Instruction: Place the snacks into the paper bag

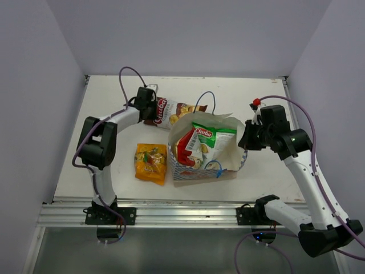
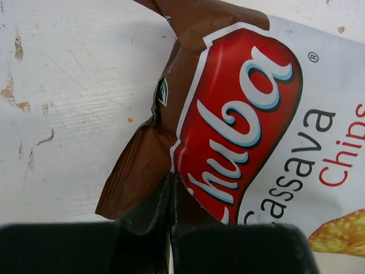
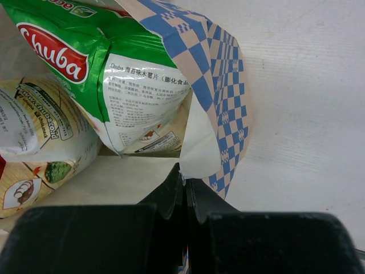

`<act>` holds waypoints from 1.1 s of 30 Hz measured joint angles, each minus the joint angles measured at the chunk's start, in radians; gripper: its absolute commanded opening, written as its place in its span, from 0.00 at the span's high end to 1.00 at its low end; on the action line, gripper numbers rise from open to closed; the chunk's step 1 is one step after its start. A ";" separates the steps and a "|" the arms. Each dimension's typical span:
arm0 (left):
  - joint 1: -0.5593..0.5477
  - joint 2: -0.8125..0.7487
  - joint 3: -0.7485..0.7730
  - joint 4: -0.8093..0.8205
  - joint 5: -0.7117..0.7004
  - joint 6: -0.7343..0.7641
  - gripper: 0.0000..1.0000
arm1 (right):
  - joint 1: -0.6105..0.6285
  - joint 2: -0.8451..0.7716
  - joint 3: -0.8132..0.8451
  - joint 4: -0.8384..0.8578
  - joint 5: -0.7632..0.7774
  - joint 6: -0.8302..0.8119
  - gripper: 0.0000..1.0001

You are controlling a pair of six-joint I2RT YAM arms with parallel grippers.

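Left gripper (image 2: 172, 184) is shut, empty, just over the brown end of the brown-white Chuba packet (image 2: 245, 131), which lies flat just ahead of it. Right gripper (image 3: 183, 178) clamps the paper bag (image 3: 225, 97) by its rim, with the green-white packet (image 3: 114, 63) inside, just beyond. Next, I'd say: open the left gripper and close it on the brown-white packet.

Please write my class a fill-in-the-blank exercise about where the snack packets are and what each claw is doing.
The left claw is shut, empty, over the brown-white packet, labelled ____ Chips.
The right claw is shut on the rim of the paper bag, and the green-white packet lies ____ it.
In the top view, the orange-yellow packet lies on the table to the bag's ____.
Missing words: Cassava; inside; left.
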 measured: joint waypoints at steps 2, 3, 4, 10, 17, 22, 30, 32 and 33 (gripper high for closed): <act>0.000 -0.013 -0.012 0.004 0.004 -0.001 1.00 | 0.000 0.006 0.000 0.001 -0.005 0.000 1.00; 0.000 -0.026 -0.016 0.001 0.004 -0.001 1.00 | 0.000 0.008 0.000 0.002 -0.008 0.000 1.00; 0.000 -0.044 -0.019 -0.005 0.004 -0.001 1.00 | 0.000 0.009 0.000 0.002 -0.010 0.000 1.00; 0.000 -0.204 -0.022 -0.006 -0.046 0.021 0.79 | 0.000 0.008 0.000 0.009 -0.030 0.000 1.00; 0.006 -0.173 0.006 -0.005 -0.092 0.042 0.03 | 0.000 0.006 -0.002 0.009 -0.031 0.000 1.00; 0.021 -0.017 0.030 -0.034 -0.055 0.042 0.02 | 0.000 -0.005 -0.002 0.008 -0.031 -0.003 1.00; 0.034 0.052 0.040 -0.031 -0.013 0.043 0.07 | 0.000 -0.004 -0.002 0.008 -0.032 -0.008 1.00; 0.034 0.070 0.041 -0.023 -0.004 0.043 0.08 | 0.000 -0.002 -0.001 0.008 -0.033 -0.009 1.00; 0.034 0.079 0.040 -0.021 0.001 0.043 0.08 | 0.000 0.002 0.001 0.008 -0.035 -0.010 1.00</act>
